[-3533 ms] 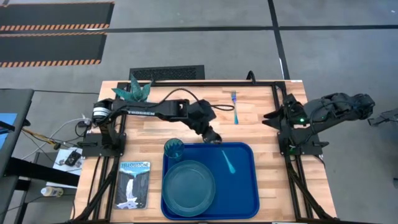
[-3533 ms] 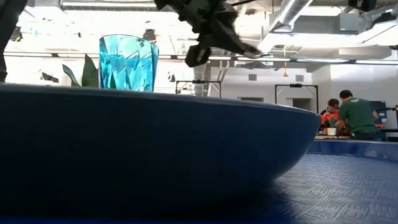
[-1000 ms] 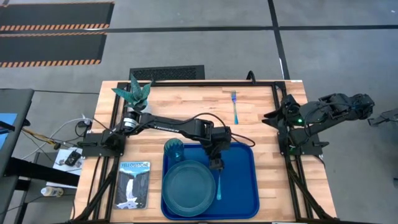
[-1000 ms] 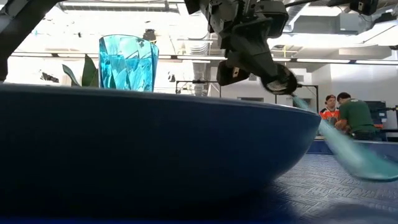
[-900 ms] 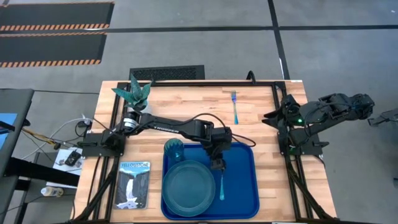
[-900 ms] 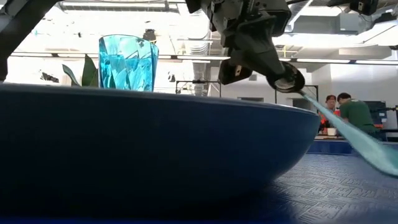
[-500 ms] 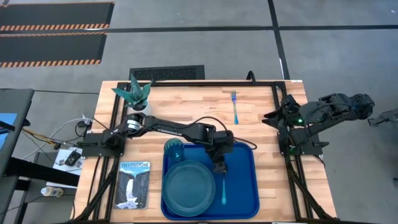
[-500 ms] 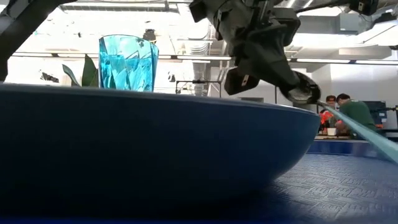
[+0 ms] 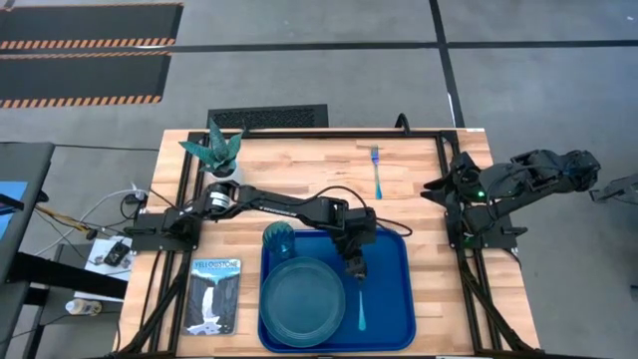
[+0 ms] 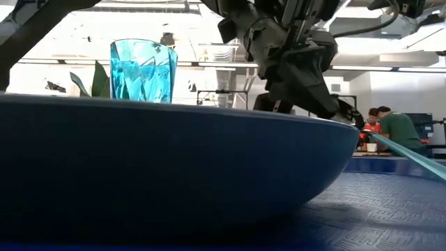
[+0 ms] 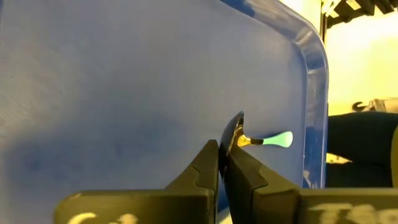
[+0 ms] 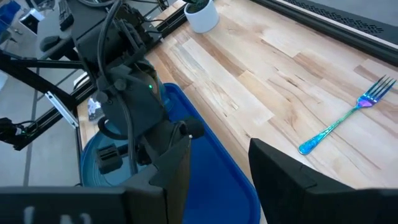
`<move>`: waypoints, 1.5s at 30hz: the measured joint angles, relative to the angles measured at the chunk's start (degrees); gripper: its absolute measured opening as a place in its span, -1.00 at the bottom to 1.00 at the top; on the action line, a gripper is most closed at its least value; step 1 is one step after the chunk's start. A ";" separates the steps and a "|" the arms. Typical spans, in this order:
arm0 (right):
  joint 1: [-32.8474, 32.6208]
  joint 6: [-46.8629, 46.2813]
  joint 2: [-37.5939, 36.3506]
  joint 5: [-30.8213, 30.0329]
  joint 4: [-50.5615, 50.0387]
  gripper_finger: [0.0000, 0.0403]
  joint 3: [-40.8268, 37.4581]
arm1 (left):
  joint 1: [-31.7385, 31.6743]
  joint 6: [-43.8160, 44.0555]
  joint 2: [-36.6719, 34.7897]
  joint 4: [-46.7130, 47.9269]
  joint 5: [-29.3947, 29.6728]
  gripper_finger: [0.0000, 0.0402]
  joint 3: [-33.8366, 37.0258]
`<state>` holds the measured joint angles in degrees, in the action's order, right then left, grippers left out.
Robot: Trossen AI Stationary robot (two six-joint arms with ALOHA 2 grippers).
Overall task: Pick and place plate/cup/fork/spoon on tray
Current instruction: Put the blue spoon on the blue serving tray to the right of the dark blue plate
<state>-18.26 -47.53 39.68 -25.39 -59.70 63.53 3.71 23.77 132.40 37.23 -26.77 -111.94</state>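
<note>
The spoon (image 9: 361, 304) (slim, light, stiff, likely slippery) was clamped at its bowl end by the left pincer (image 9: 358, 270) over the tray (image 9: 399, 299).

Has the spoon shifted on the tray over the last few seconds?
Yes. The spoon, gripped by the left pincer, went from the tray's right middle to beside the plate, then slid toward the tray's near edge.

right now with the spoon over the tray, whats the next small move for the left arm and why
Probably open the left claw and let the spoon go. The claw is shut on its bowl end, and the handle already lies over the tray floor just right of the plate, so nothing seems left but the release.
</note>
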 joint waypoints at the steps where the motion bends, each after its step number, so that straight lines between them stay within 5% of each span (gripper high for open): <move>1: 0.00 0.00 0.02 -0.02 0.02 -0.09 0.00 | -0.11 0.00 0.00 -0.11 0.00 -1.00 -0.02; 18: 0.00 0.43 0.00 -0.02 0.06 -0.10 0.00 | -0.37 0.15 0.00 0.23 -1.67 -0.96 -0.02; 38: 0.00 -0.17 0.00 -0.06 0.11 -0.08 0.00 | -0.68 -0.68 0.00 -0.34 -1.07 -0.60 -0.02; 45: 0.00 -0.46 0.02 -0.11 0.11 -0.03 0.00 | -0.75 -1.05 0.00 -0.64 -1.08 -0.32 -0.04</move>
<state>-18.26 -47.99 39.70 -25.50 -59.59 63.53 2.95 22.72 132.40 36.59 -27.85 -111.98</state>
